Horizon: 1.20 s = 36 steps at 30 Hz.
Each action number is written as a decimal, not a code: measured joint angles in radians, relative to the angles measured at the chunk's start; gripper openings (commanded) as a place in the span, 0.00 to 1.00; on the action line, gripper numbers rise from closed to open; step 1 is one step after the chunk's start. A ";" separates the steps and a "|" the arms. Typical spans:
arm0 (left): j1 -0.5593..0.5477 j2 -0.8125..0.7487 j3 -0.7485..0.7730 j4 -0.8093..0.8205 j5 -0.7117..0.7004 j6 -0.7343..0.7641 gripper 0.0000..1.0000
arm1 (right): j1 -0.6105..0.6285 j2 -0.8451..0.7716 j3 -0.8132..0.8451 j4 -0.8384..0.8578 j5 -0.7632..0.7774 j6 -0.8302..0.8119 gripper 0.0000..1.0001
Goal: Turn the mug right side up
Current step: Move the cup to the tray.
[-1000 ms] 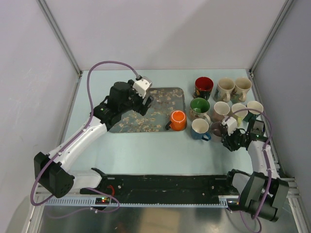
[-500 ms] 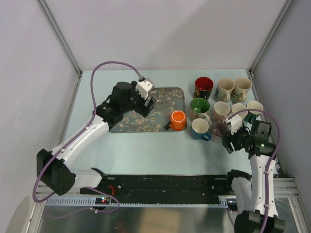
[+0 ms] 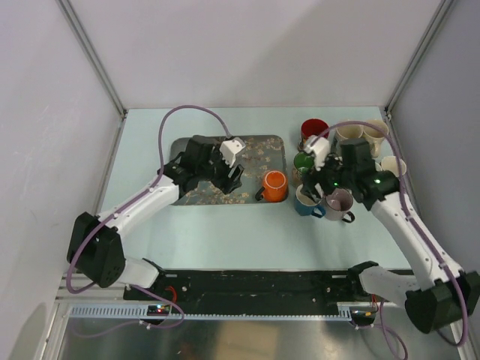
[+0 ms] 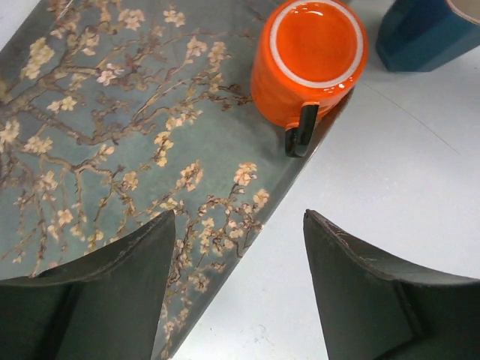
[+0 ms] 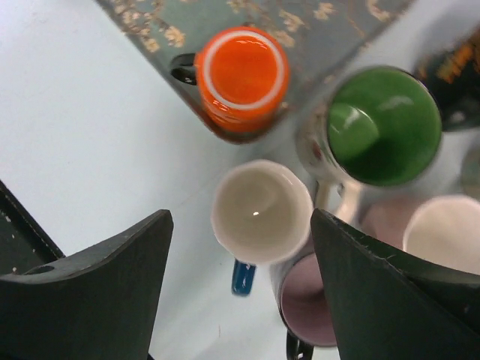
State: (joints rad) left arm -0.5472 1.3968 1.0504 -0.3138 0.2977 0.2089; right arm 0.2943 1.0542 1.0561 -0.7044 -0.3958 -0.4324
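Note:
The orange mug (image 3: 274,185) stands upside down, base up, on the right corner of the flowered tray (image 3: 259,148), its black handle pointing to the near left. It also shows in the left wrist view (image 4: 307,60) and the right wrist view (image 5: 241,75). My left gripper (image 3: 232,178) is open and empty over the tray's near edge, left of the mug (image 4: 240,214). My right gripper (image 3: 316,186) is open and empty above the blue mug (image 5: 261,211), right of the orange mug (image 5: 241,214).
Several upright mugs crowd the right side: the blue mug (image 3: 307,201), a green-lined one (image 3: 304,161), a mauve one (image 3: 339,202), a dark red one (image 3: 315,131) and cream ones (image 3: 390,163) behind the right arm. The arms' rail (image 3: 255,289) lies along the near edge.
My right arm has swung from the table's right edge leftward and up over the mug cluster. My left gripper has moved right along the tray toward the orange mug.

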 measured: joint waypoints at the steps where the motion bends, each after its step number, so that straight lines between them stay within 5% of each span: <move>1: 0.001 0.003 -0.002 0.000 0.014 0.013 0.68 | 0.044 0.031 0.013 0.008 0.013 -0.005 0.79; 9: 0.018 0.041 -0.016 0.003 0.099 0.088 0.60 | 0.252 0.290 0.119 0.027 0.104 -0.175 0.76; 23: 0.157 -0.046 -0.129 0.018 0.081 0.023 0.63 | 0.251 0.578 0.183 0.074 0.206 -0.356 0.74; 31: 0.216 -0.212 -0.219 0.040 0.037 -0.032 0.60 | 0.264 0.765 0.335 0.061 0.225 -0.461 0.56; 36: 0.262 -0.402 -0.309 0.047 -0.019 -0.157 0.63 | 0.283 0.875 0.502 0.055 0.185 -0.562 0.62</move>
State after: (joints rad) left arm -0.2852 0.9943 0.7410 -0.2672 0.2787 0.0521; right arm 0.5777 1.9293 1.5581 -0.6491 -0.2108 -0.9947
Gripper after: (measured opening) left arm 0.612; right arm 0.561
